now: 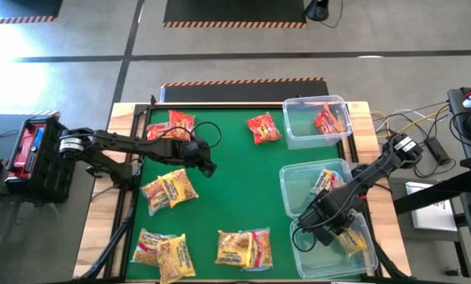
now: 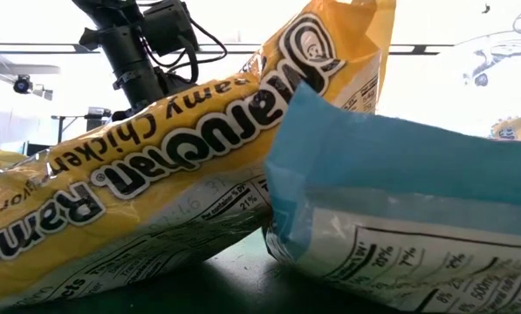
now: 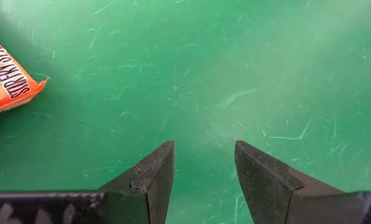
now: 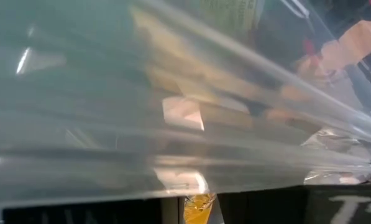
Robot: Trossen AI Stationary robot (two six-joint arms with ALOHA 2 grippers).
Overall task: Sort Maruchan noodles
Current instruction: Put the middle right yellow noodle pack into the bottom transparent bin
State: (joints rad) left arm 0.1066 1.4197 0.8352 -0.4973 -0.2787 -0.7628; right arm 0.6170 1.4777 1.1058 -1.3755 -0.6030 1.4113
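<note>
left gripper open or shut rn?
Open and empty: the left gripper shows bare green mat between its fingers, hovering mid-table near a red packet.

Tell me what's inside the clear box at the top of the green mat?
One red noodle packet lies inside the top clear box. Nothing else shows in it. What is under that packet cannot be seen, because the packet covers that spot.

Three clear rectangular plastic bins (image 1: 317, 120) sit on the table. Four red crinkly ramen packets (image 1: 263, 127) show. The overlapping yellow packets (image 1: 170, 189) cannot be counted exactly.
</note>
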